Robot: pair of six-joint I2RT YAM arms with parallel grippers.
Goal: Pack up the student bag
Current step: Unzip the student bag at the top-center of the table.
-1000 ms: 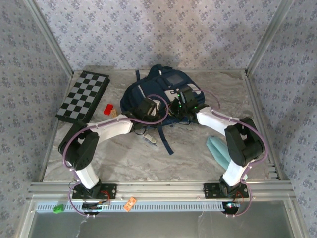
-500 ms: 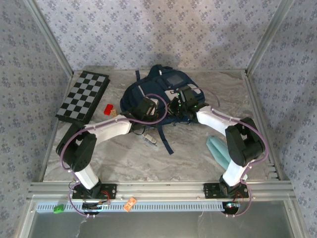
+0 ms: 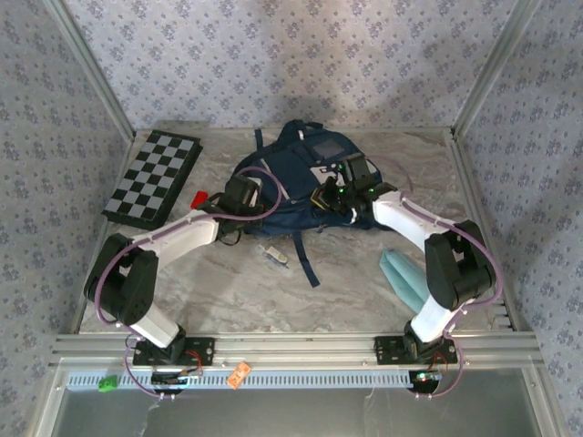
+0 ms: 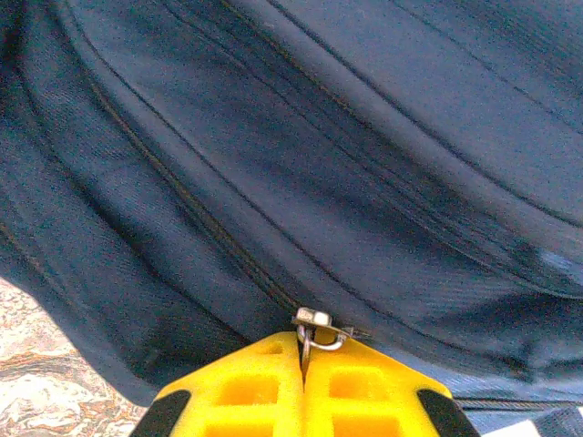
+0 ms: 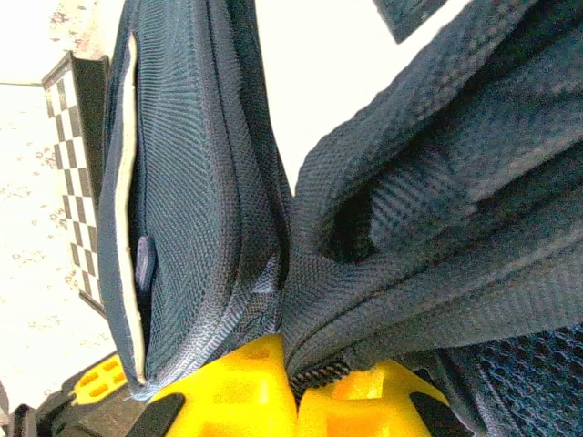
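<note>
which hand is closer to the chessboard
Left. The left hand is clamped on the bag's left side, a short way right of the chessboard; the right hand is clamped on the bag's right side, farther off across the bag.

Marbled table (image 3: 364, 291) bearing navy student bag (image 3: 293, 168), chessboard (image 3: 153, 177), red block (image 3: 198, 198), pale teal item (image 3: 401, 273), small grey object (image 3: 273, 255).

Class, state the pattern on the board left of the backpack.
The board is black-and-white checkered, clearest in the top external view.
</note>
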